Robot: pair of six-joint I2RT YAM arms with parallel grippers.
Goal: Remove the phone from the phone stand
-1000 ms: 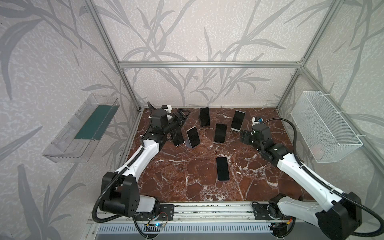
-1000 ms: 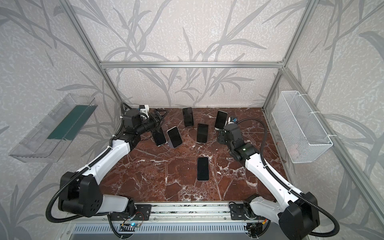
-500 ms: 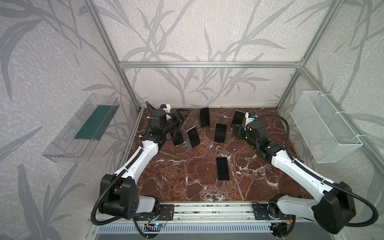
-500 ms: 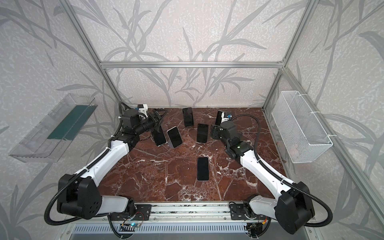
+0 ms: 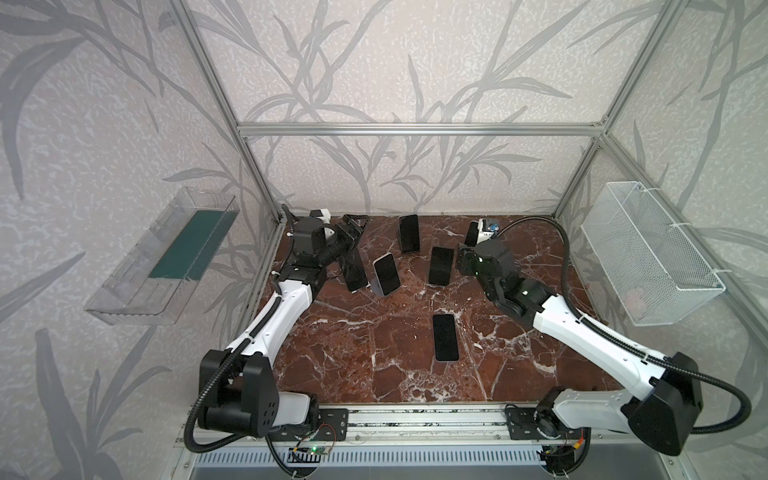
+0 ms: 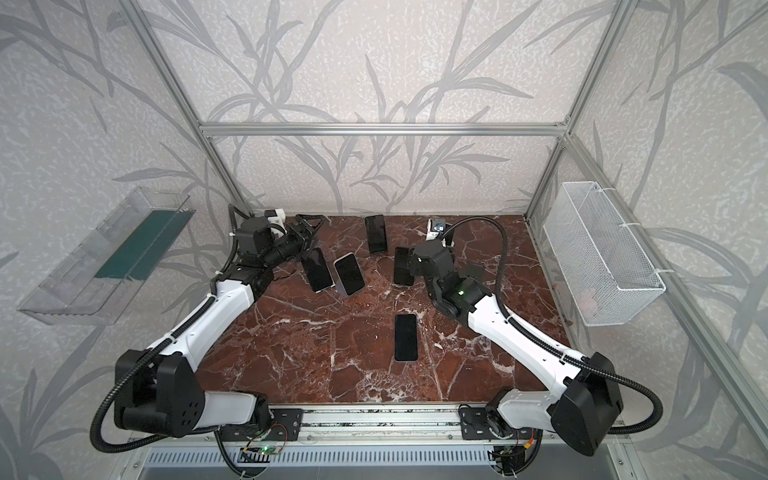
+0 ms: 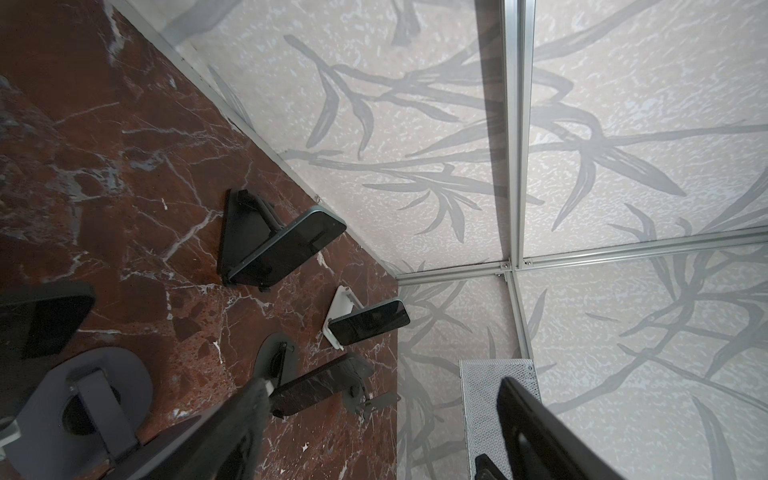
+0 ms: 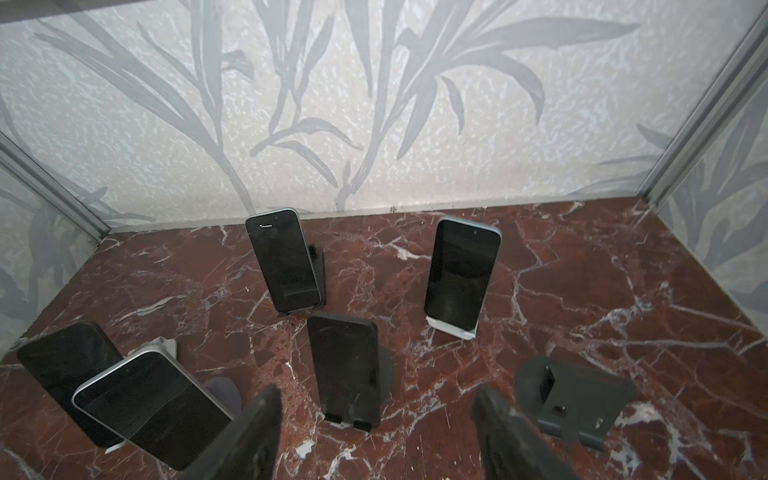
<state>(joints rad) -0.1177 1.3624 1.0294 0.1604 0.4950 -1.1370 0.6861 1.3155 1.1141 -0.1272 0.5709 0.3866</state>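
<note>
We find the phone (image 8: 344,370) upright on its stand (image 8: 388,372), facing the right fingers (image 8: 249,436), spread and empty; left fingers (image 7: 536,428) likewise. Both top views alone show a flat phone (image 5: 445,337) on the worktop (image 5: 374,353).

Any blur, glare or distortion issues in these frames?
In both top views: sharp and evenly lit, with soft shadows; the dark phone screens show no glare, and the frame posts splay from the wide lens. Left wrist view: left claw fingers are out of focus up close, while the phones on stands behind are crisp. Right wrist view: right claw fingers are blurred likewise, and there is a faint grey sheen on the white-rimmed phone.
</note>
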